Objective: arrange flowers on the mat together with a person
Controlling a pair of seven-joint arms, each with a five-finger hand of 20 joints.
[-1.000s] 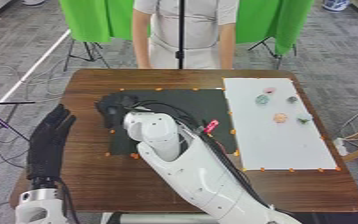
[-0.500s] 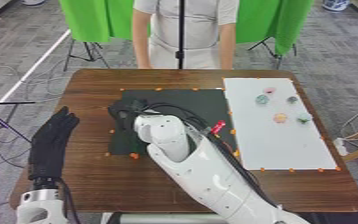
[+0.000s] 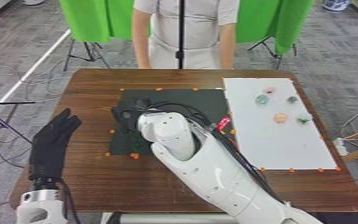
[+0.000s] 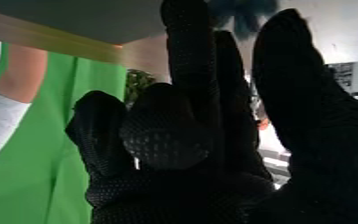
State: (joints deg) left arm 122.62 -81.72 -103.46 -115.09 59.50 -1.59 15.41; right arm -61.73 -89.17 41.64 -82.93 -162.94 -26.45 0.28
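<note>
In the head view, my right hand (image 3: 129,115) is over the left part of the dark mat (image 3: 193,95). My left hand (image 3: 51,145) is open beside the table's left edge. Green foliage (image 3: 137,147) shows near the mat's lower left. On the white mat (image 3: 291,147) are a pink flower (image 3: 270,90), a teal one (image 3: 262,99), a dark one (image 3: 292,99), an orange one (image 3: 280,118) and a green one (image 3: 304,118). In the right wrist view, my right hand (image 4: 184,195) has its thumb apart from straight and bent fingers; something green and leafy (image 4: 138,82) is partly hidden behind them.
The brown table (image 3: 95,187) surrounds both mats. My right forearm (image 3: 206,175) crosses the near part of the table and covers some of the dark mat. Across the table stands a person (image 3: 186,30), arms down, before a green screen (image 3: 273,30).
My right hand and arm have shifted to the right over the dark mat, and the foliage near its lower left has come into sight. My left hand has moved slightly.
</note>
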